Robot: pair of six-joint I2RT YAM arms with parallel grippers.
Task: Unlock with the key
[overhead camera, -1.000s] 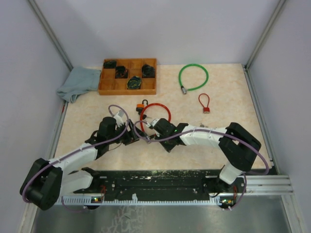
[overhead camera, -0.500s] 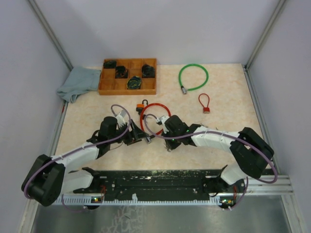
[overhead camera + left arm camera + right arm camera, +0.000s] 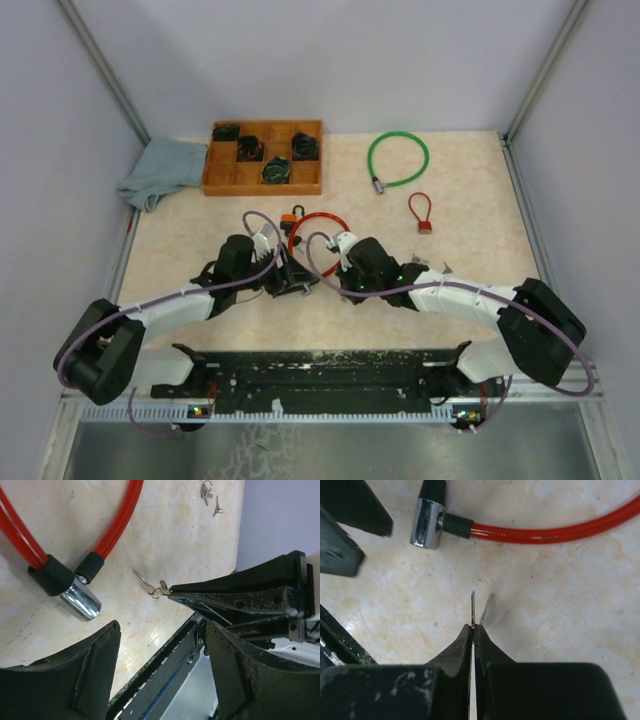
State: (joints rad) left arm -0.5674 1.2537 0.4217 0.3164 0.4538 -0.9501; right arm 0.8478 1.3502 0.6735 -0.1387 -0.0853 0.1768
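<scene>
Black right claw [image 3: 474, 628] pinching key [image 3: 473, 609], left claw [image 3: 162, 626] wide, seemingly empty

3 cable locks [image 3: 322, 215] (1 green), 1 tray [image 3: 240, 190], 1 cloth [image 3: 160, 172].

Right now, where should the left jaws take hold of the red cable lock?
Probably the chrome barrel, jaws across its round sides from above: it lies flat, short and rigid. Keep its free end clear for the key.

One camera hangs high at the near side and looks down on the whole table [image 3: 200, 220]. The two wrist cameras sit low and close, facing each other, and both see the lock [image 3: 75, 592].
</scene>
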